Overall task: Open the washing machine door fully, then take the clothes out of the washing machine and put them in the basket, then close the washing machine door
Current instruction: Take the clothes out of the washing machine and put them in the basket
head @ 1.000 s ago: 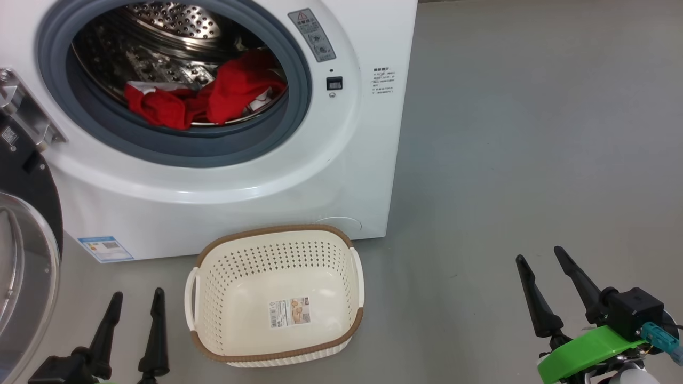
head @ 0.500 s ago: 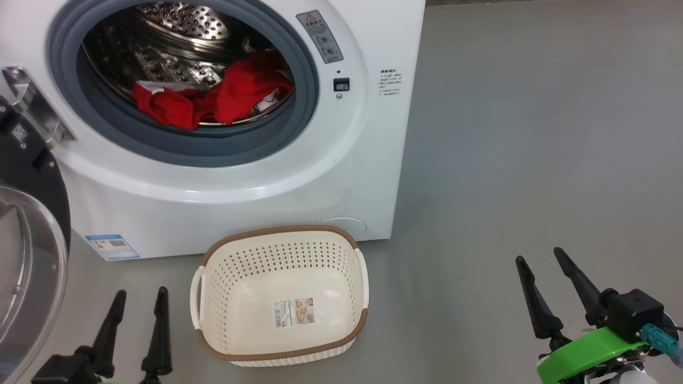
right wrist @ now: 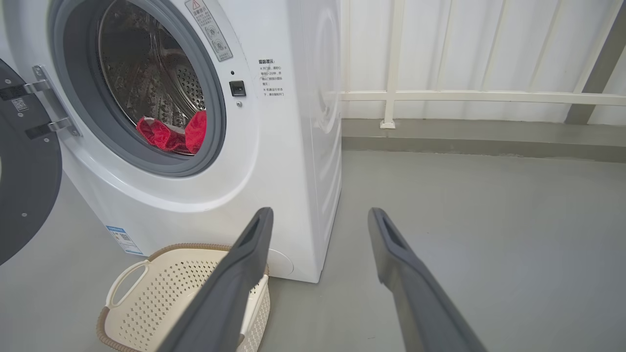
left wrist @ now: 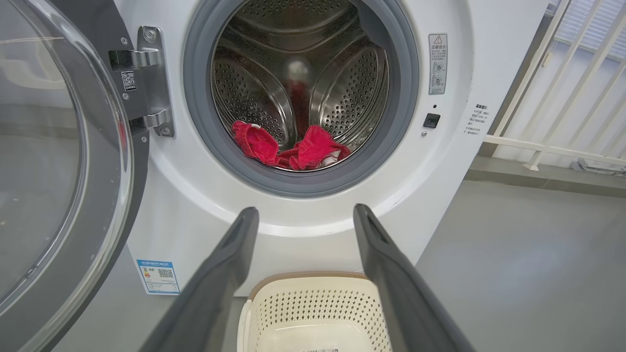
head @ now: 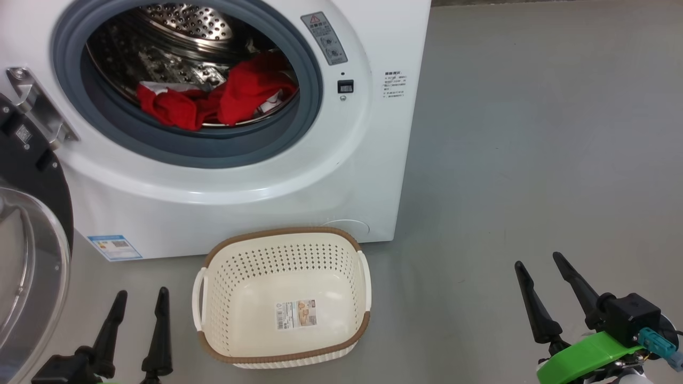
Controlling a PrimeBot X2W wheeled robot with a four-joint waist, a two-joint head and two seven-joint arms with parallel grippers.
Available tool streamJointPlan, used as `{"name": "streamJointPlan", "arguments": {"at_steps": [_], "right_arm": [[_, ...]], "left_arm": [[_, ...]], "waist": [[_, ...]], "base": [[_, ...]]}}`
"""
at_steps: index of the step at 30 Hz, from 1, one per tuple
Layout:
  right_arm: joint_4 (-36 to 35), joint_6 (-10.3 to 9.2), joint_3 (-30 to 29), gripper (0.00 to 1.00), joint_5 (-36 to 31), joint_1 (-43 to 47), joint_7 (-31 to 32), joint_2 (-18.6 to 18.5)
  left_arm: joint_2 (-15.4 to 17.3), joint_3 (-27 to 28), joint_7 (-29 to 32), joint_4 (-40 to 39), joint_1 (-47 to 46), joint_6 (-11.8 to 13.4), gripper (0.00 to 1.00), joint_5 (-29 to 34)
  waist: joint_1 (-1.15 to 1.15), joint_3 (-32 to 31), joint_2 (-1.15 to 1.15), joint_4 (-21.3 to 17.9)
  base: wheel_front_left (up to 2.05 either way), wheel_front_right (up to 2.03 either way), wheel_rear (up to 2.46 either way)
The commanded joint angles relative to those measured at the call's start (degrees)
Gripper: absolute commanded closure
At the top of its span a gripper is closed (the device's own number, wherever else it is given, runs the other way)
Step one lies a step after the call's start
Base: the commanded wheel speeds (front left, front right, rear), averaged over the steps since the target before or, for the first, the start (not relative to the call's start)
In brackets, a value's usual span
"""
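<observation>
The red clothes (head: pixel 213 104) lie heaped on the low front of the steel drum (head: pixel 176 32), just behind the grey gasket (head: pixel 213 152). Their long axis runs nine to three across the mouth of the washing machine (head: pixel 240 202). From the left gripper (head: pixel 140 298) they sit near one o'clock in the head view, and dead on twelve between its own fingers in the left wrist view. From the right gripper (head: pixel 538 261) they lie off at ten, well apart. So the left arm looks nearer. Both grippers stand spread wide, holding nothing. The washing machine door (head: pixel 32 186) hangs swung out at nine; the basket (head: pixel 277 233) sits below the opening, at six.
</observation>
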Motion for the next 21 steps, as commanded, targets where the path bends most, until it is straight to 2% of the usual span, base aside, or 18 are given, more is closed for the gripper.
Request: {"name": "streamJointPlan", "arguments": {"at_steps": [1, 18, 21], "right_arm": [[-1.5, 0.09, 1.3, 0.00, -0.1, -0.4, -0.7, -0.8], [-1.4, 0.09, 1.6, 0.00, -0.1, -1.0, -0.7, -0.6], [-1.4, 0.09, 1.7, 0.00, -0.1, -1.0, -0.7, -0.6]], "left_arm": [[1.2, 1.8, -0.5, -1.4, -0.6, -0.2, 0.00, -0.3], [1.4, 2.1, -0.5, -1.6, -1.5, -0.2, 0.00, -0.4], [1.1, 3.5, -0.5, 0.1, -1.8, 0.0, 0.00, 2.2]], "waist": [[0.00, 0.0, 0.00, 0.0], [0.00, 0.9, 0.00, 0.2], [0.00, 1.0, 0.00, 0.3]], "base": [[0.71, -0.86, 0.15], [0.76, -1.04, 0.28], [0.59, -0.63, 0.04]]}}
